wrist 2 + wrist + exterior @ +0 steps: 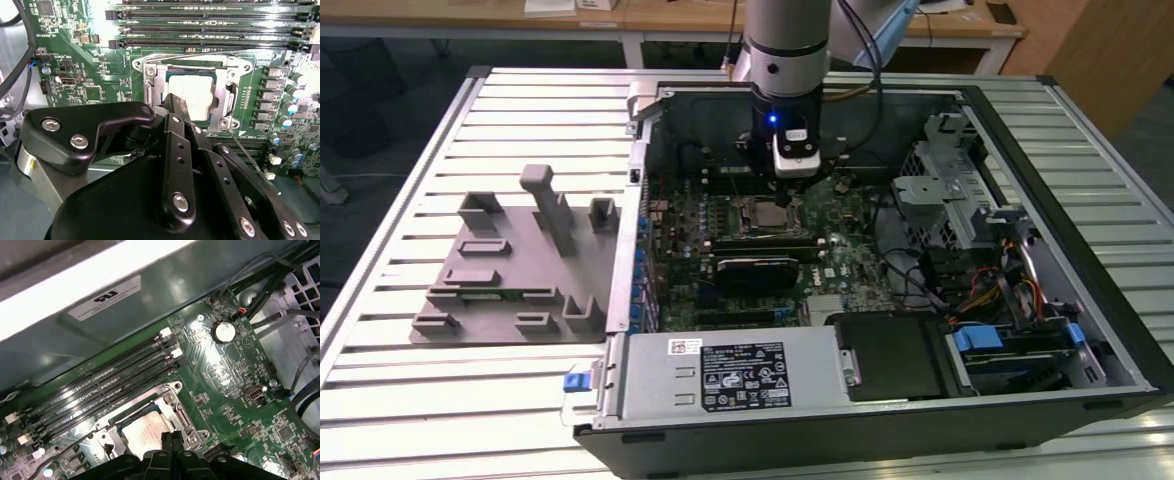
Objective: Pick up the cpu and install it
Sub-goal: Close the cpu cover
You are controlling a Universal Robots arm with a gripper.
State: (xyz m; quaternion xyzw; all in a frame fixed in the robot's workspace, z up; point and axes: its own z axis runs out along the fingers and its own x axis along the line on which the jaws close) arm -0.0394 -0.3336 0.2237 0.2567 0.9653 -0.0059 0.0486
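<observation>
A slatted bench carries the open computer case, with grey holder blocks at its nine o'clock in the exterior view. Inside lies the green motherboard. Over it hangs the hand, fingers drawn together on nothing. Just beneath, the socket holds the cpu lying flat (silver top showing).

free room above the socket, memory slots just beside, case wall beyond them, cables well apart
</observation>
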